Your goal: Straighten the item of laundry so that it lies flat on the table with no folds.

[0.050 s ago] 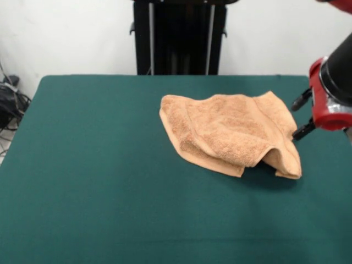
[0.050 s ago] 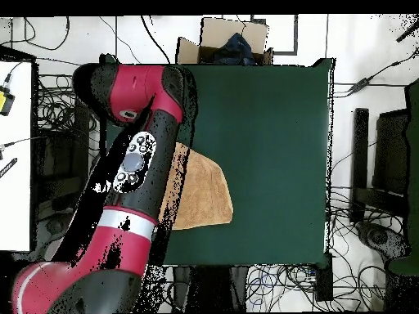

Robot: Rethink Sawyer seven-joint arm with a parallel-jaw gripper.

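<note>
The item of laundry (image 1: pixel 231 132), an orange-tan terry towel, lies bunched on the right half of the green table (image 1: pixel 99 165). Its top layer is folded over, and a loose flap is lifted at the right front corner. My gripper (image 1: pixel 297 120) comes in from the right edge, well above the table and the towel's right side. It is open, and the lower fingertip is above the towel's edge. Seen from overhead, the red arm (image 2: pixel 135 172) covers the left part of the towel (image 2: pixel 203 192) and hides the gripper; the table (image 2: pixel 270 123) shows beyond.
A black pedestal (image 1: pixel 179 36) stands behind the table's far edge. Cables (image 1: pixel 8 104) lie on the floor at the left. From overhead, a cardboard box (image 2: pixel 233 39) sits past one table edge, a white desk (image 2: pixel 15 155) stands at the left, and dark equipment (image 2: pixel 385 163) at the right.
</note>
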